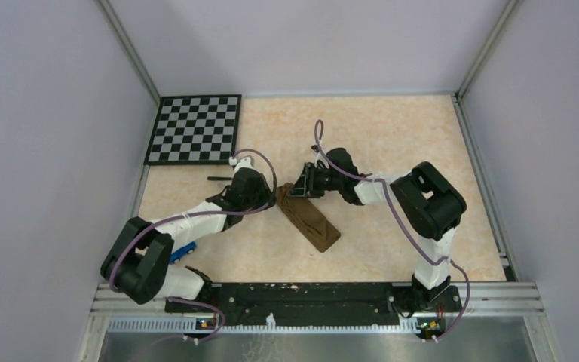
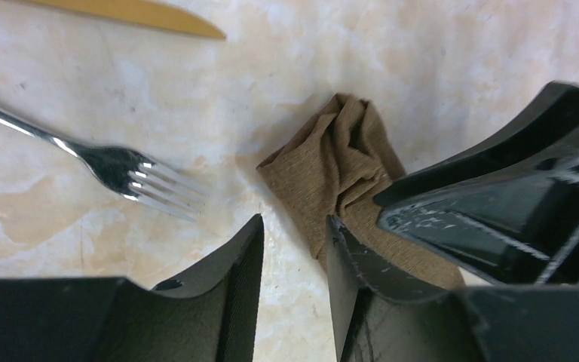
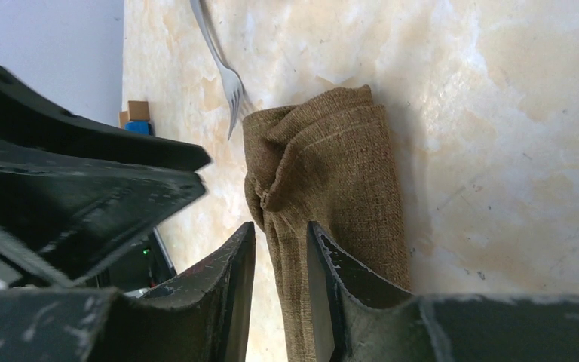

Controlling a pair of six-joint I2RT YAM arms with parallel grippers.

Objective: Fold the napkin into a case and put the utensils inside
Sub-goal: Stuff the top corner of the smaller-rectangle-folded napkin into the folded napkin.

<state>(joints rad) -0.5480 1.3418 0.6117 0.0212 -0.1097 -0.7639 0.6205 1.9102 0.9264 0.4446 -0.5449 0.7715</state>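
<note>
The case (image 1: 310, 219), a long narrow brown cloth pouch, lies diagonally mid-table. Its bunched far end shows in the left wrist view (image 2: 347, 162) and the right wrist view (image 3: 332, 166). My left gripper (image 1: 270, 198) is open just left of that end (image 2: 294, 241), with bare table between its jaws. My right gripper (image 1: 295, 189) is open too (image 3: 280, 241), its jaws straddling the cloth's left fold. The grey fork (image 2: 121, 170) lies left of the case and also shows in the right wrist view (image 3: 230, 83). The knife's gold blade (image 2: 143, 11) lies beyond it; its dark handle (image 1: 219, 179) shows from the top.
A black-and-white checkerboard (image 1: 194, 128) lies at the far left corner. A small blue toy car (image 1: 185, 251) sits by the left arm and also shows in the right wrist view (image 3: 137, 121). Grey walls enclose the table on three sides.
</note>
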